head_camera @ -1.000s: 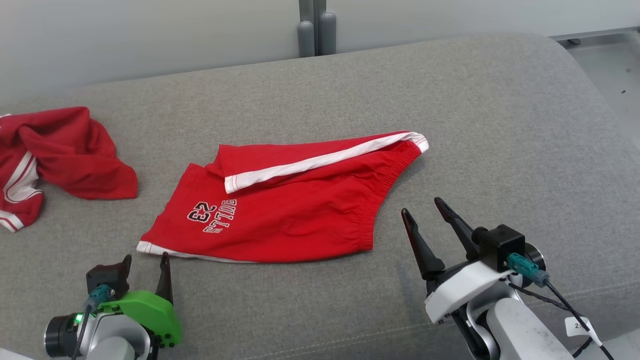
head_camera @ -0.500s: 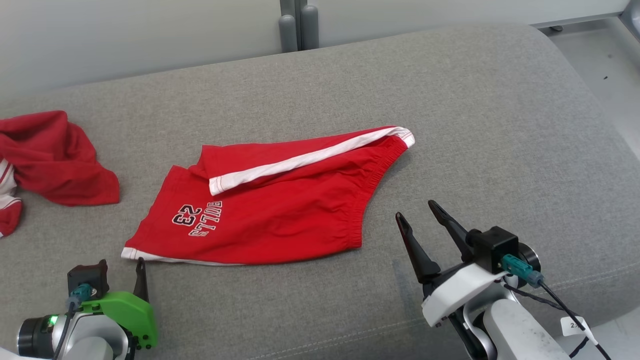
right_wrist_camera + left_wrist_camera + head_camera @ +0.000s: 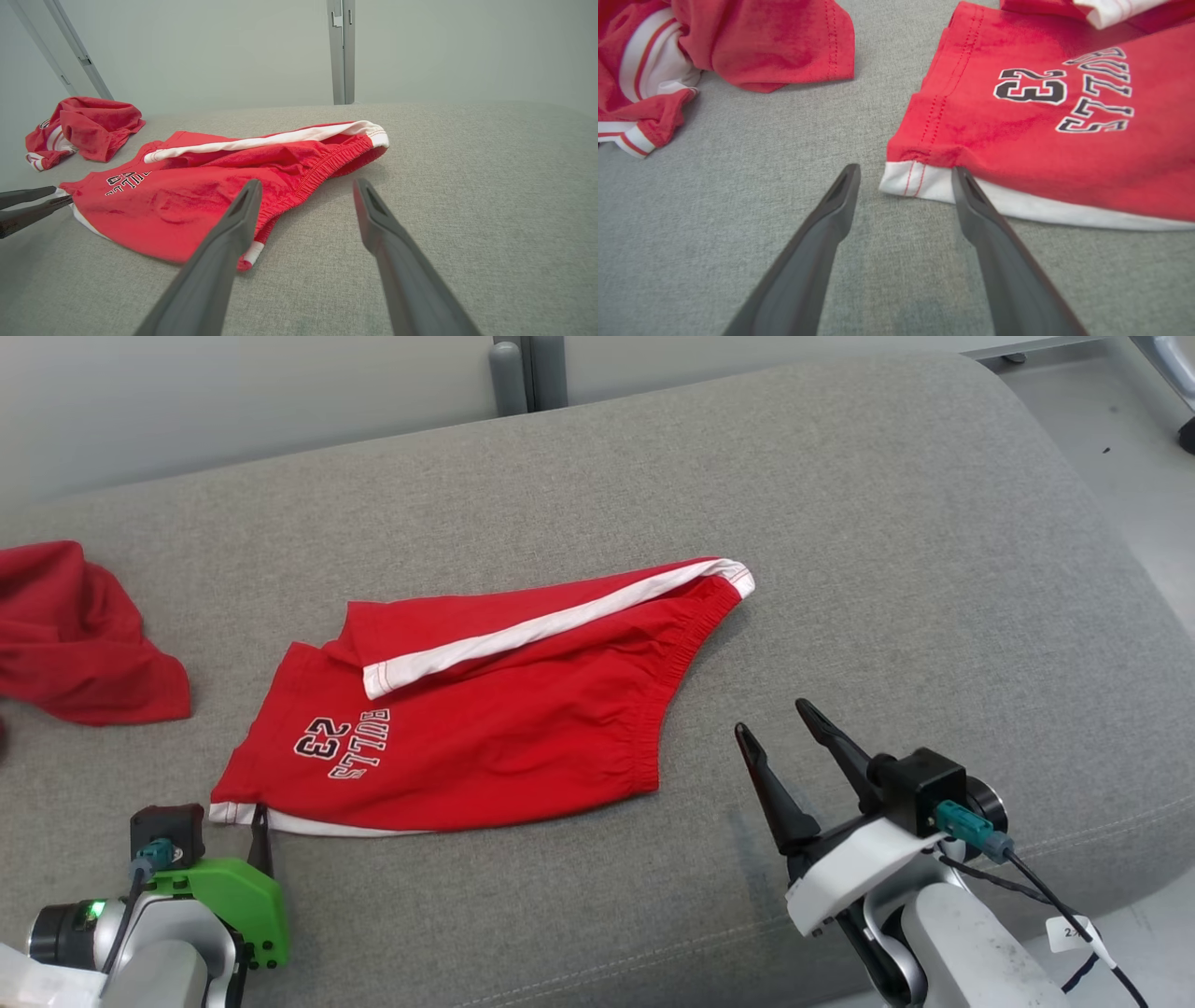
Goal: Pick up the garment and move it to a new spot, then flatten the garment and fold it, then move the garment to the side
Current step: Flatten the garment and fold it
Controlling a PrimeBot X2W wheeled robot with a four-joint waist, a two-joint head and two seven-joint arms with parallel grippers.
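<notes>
Left gripper gapes at shorts; crumpled jersey nearby.

Crumpled red garment with white trim, on the grey upholstered cushion, beyond and left of the left jaws; pale wall and grey post farther beyond.

Head view. Shorts lie flat on couch, frame centre, waistband to the right, hem to the left. Second garment at left edge, bunched, well apart from shorts. Left gripper lower left, at the shorts' lower-left hem corner. In left wrist view that corner sits between the fingertips. Right gripper lower right, right of waistband, apart from it. Wall and post behind couch, along top.
</notes>
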